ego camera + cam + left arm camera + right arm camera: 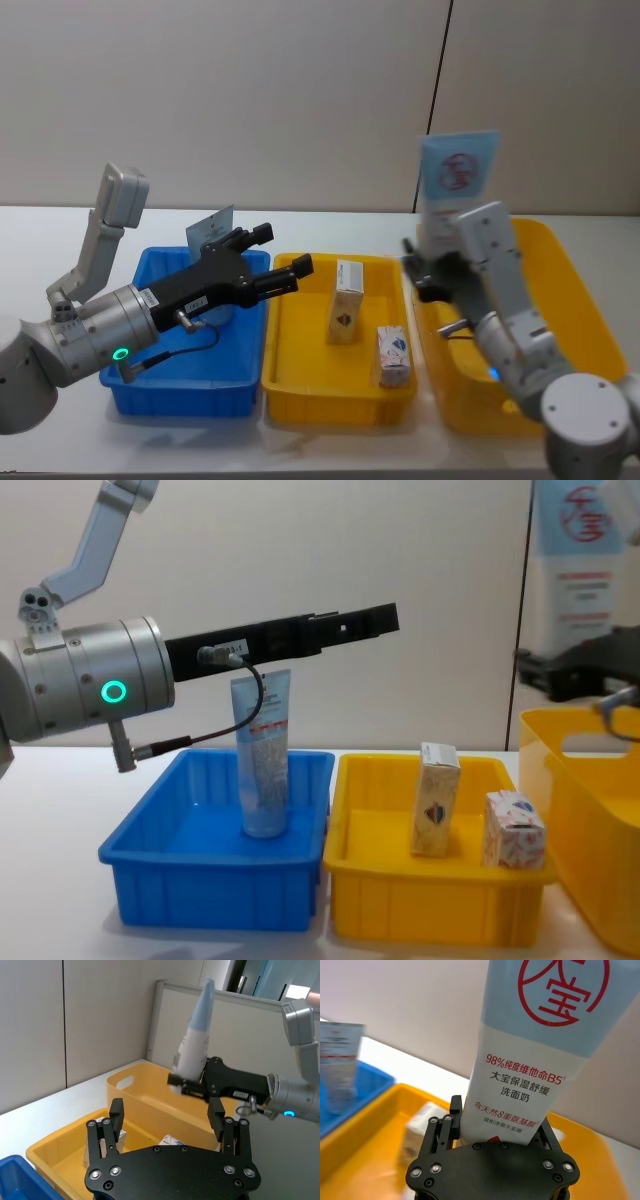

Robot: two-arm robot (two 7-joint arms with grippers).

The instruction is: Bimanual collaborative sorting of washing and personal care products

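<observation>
My right gripper (432, 268) is shut on the base of a tall pale-blue and white tube (455, 185) with red markings and holds it upright over the large yellow bin (575, 300); its printed face is close up (535, 1060). My left gripper (283, 250) hangs open and empty above the seam between the blue tray (180, 385) and the middle yellow tray (300, 385). A second tube (262, 755) stands in the blue tray. Two small boxes (348, 300) (393, 355) stand in the middle yellow tray.
The three containers stand side by side along the white table's (40, 250) front, blue at the left, the large bin at the right. A plain wall runs behind them.
</observation>
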